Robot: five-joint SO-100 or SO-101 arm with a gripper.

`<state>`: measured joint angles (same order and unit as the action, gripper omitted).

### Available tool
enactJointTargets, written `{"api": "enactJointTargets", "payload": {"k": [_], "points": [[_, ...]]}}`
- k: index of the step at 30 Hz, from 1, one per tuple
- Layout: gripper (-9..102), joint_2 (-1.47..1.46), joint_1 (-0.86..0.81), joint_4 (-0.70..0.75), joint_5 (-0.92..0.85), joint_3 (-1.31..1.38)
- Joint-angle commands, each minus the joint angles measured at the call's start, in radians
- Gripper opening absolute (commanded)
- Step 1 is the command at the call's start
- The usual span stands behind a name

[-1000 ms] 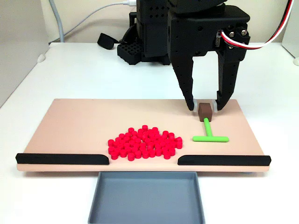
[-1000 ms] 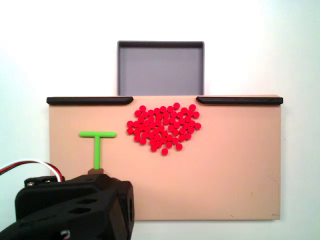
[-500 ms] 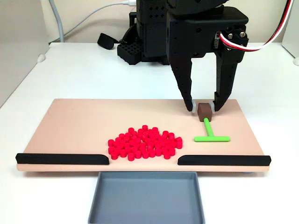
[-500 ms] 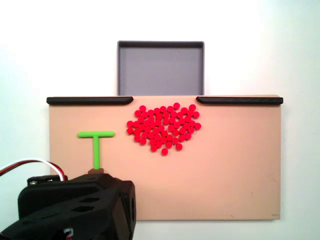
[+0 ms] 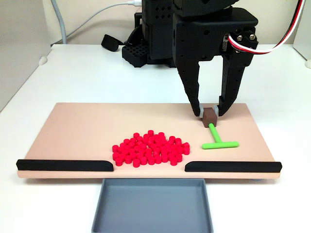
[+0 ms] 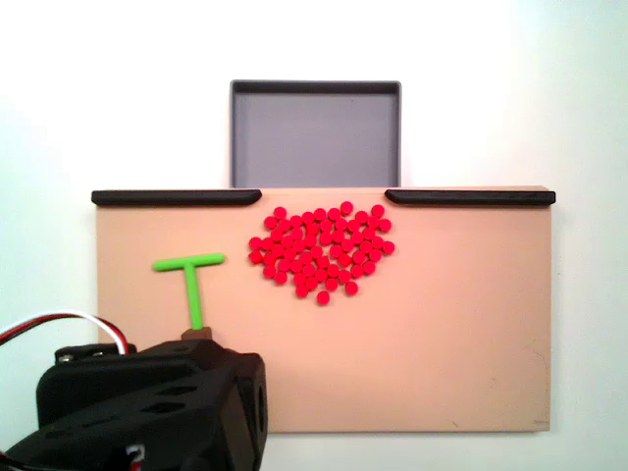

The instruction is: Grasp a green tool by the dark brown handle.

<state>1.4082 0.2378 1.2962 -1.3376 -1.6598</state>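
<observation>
White tabletop point(image 5: 97, 73) runs under a peach-coloured board point(image 5: 87, 126), and along the board's near edge in a fixed view lie two long black strips point(image 5: 63, 165), with a gap between them facing a shallow grey tray point(image 5: 153, 206). On the board's right part in that view lies the green tool point(image 5: 218, 140), a T shape lying flat: its thin stem runs from the crossbar back toward the arm, leaning slightly left, and the crossbar lies roughly across the board, its right end a little farther back. In another fixed view the green tool point(image 6: 192, 285) sits on the left part, stem slanting down-right toward the arm's black body. The dark brown handle point(image 5: 209, 115) caps the stem's far end. The gripper point(image 5: 209, 110) stands over it, its two black fingers point(image 5: 194, 92) pointing down and drawn in narrow, their pale tips against the block's two sides, holding it. A pile of red cylinders point(image 5: 150, 148) lies near the board's middle, apart from the crossbar. Bare board lies right of the tool up to the edge. No writing can be read.
</observation>
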Motion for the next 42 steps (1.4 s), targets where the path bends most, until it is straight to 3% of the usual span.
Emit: {"api": "enactJointTargets", "payload": {"k": [1,4,21,42], "points": [[7,0.005,0.003,-0.005,-0.011,0.032],[0,0.005,0.005,-0.005,-0.014,0.032],[0,0.123,0.009,0.011,-0.017,0.035],[0,0.295,-0.164,0.130,-0.212,0.035]]}}
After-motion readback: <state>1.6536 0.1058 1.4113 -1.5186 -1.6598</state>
